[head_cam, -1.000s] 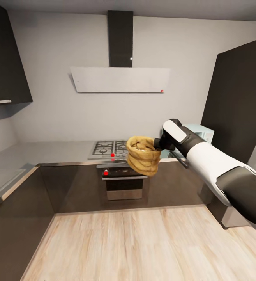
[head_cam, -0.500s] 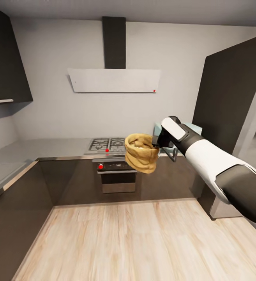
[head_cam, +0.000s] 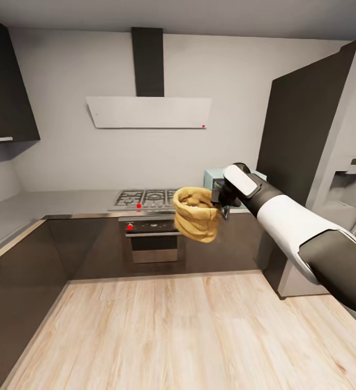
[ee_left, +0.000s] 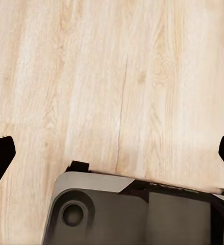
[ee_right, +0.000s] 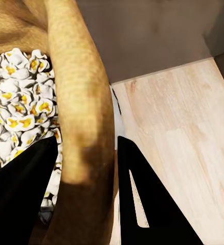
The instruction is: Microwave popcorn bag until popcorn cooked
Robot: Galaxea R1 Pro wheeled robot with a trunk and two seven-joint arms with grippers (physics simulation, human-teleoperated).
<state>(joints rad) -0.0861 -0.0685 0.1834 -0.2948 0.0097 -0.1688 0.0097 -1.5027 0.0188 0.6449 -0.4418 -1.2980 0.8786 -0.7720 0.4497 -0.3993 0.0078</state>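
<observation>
Kitchen: pale plank floor [head_cam: 172, 336], dark lower cabinets, a grey countertop [head_cam: 64, 201] running along the back wall and round the left corner, a gas hob [head_cam: 145, 197] with an oven [head_cam: 153, 244] under it, and a fridge [head_cam: 335, 179] at the right.

The popcorn bag [head_cam: 198, 214] is hanging in mid-air in front of the cabinets, not resting on any surface, mouth up and roughly level. That attitude is probably deliberate: the sack is open, so tipping it would spill the contents. In the right wrist view the popcorn [ee_right: 17, 117] is looking white with yellow centres, heaped inside the bag.

The right gripper [ee_right: 86, 189] is pinching the rolled rim: one dark finger [ee_right: 20, 194] is sitting inside over the popcorn, the other finger [ee_right: 148, 199] outside, with the bag wall clamped between them. A rim pinch leaves the body of the sack free, which should suit sliding it into a cavity. The right arm [head_cam: 291, 222] is reaching forward with the load held out ahead of the trunk.

The microwave [head_cam: 213, 179] is showing as a pale blue corner just behind the bag and wrist, on the counter beside the fridge; its door is hidden, so whether it is open cannot be told.

The left gripper [ee_left: 112, 153] is pointing down at the floor, jaws spread wide and holding nothing. Part of the robot's base [ee_left: 137, 209] is lying beneath it.
</observation>
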